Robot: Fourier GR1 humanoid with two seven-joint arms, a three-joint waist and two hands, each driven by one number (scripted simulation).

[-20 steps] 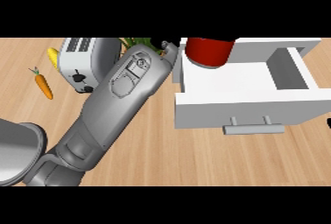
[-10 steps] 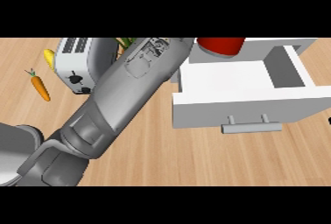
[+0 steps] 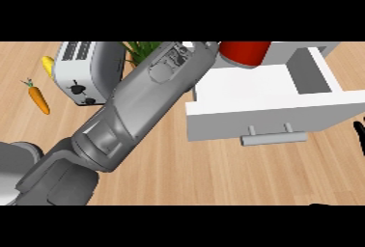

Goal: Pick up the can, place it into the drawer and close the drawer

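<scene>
Hanging over boxy white drawer (image 3: 271, 96): glossy red can (image 3: 244, 53)

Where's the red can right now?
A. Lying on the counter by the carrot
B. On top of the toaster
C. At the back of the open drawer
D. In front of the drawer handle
C: the can shows at the far end of the open drawer.

We see a red can (image 3: 244, 53), white drawer (image 3: 285, 113) w/ grey handle (image 3: 273, 139), light wood-grain desk (image 3: 214, 178). Toaster (image 3: 82, 72) is silver-white w/ black knobs. Carrot (image 3: 38, 99) orange w/ green top; sth yellow (image 3: 49, 66) beside toaster. Arm (image 3: 135, 111) grey; right-hand fingers (image 3: 358, 135) black.
</scene>
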